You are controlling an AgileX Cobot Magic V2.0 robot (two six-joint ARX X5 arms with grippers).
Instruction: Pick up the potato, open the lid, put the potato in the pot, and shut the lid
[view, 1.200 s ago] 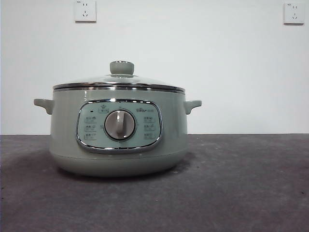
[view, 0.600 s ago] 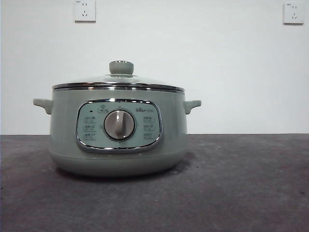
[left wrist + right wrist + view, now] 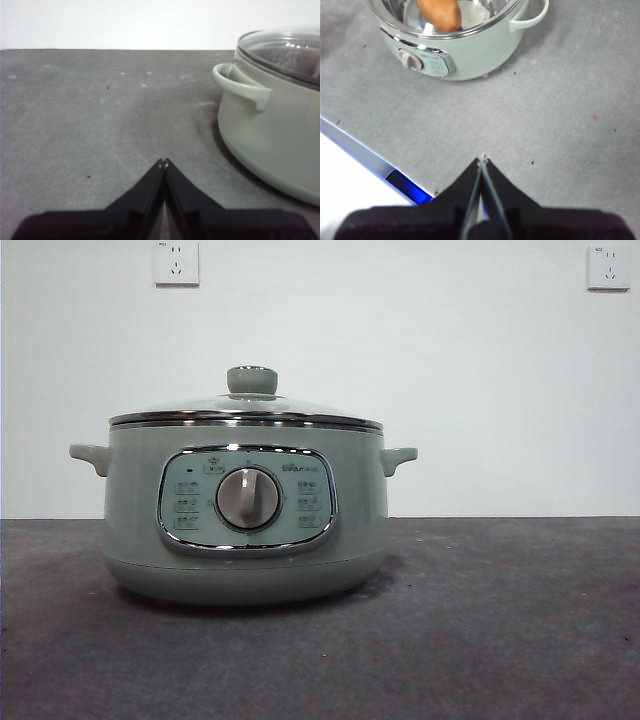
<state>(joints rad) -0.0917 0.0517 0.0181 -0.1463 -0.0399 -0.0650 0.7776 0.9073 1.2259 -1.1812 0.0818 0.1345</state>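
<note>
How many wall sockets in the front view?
2: one socket high on the wall above the pot's left side, the other socket at the top right corner. More may lie outside the frame.

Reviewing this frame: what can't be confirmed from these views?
- Potato: seen only in the right wrist view, cut off by the picture's edge; hidden by the pot wall in front view.
- Lid: its far side is cut off in the left wrist view.
- Panel labels: too small.

Lidded pot (image 3: 245, 530) the sole obstacle on the grey table (image 3: 500, 620), open tabletop all around it
</note>
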